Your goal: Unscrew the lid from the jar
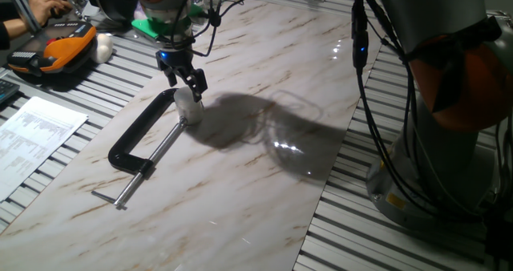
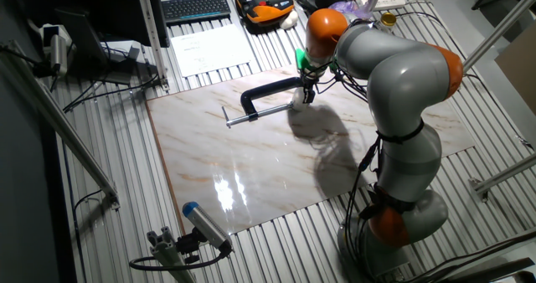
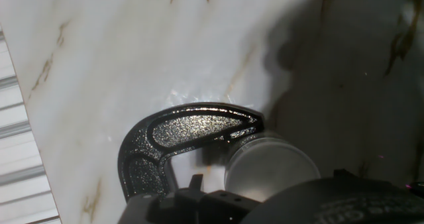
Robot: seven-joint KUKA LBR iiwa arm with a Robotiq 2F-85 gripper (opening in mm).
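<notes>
Gripper [image 1: 183, 80] fingers point down over the marble board, their black tips just above and partly around the white lid [image 1: 188, 99]; whether they press on it or stand a little apart from it cannot be told from any view. Going left to right in the fixed view nearest the hand: a printed paper sheet [image 1: 36, 135] lies off the board on the slatted table [image 1: 377, 243], and above it sits an orange and black case [image 1: 56, 50] with a white lump [image 1: 103, 46] beside it. Next comes the black C-clamp [image 1: 144, 135], lying flat on the marble board [image 1: 264, 183], its screw rod and crossbar handle reaching toward the near-left edge. The lid sits on the small whitish jar [image 1: 190, 112], which stands at the clamp's far jaw, held between the jaw and the screw end. Right of that, the arm's dark shadow spreads over the board, and the arm's grey base with black cables stands at the far right.

The hand view shows the clamp's curved frame [image 3: 179, 141] at left, touching the round pale lid [image 3: 268, 168] just right of it, with the gripper's body dark along the bottom edge. The other fixed view shows the arm [image 2: 394, 74] bent over the board, the gripper [image 2: 306, 93] down at the clamp's [image 2: 268, 95] end.
</notes>
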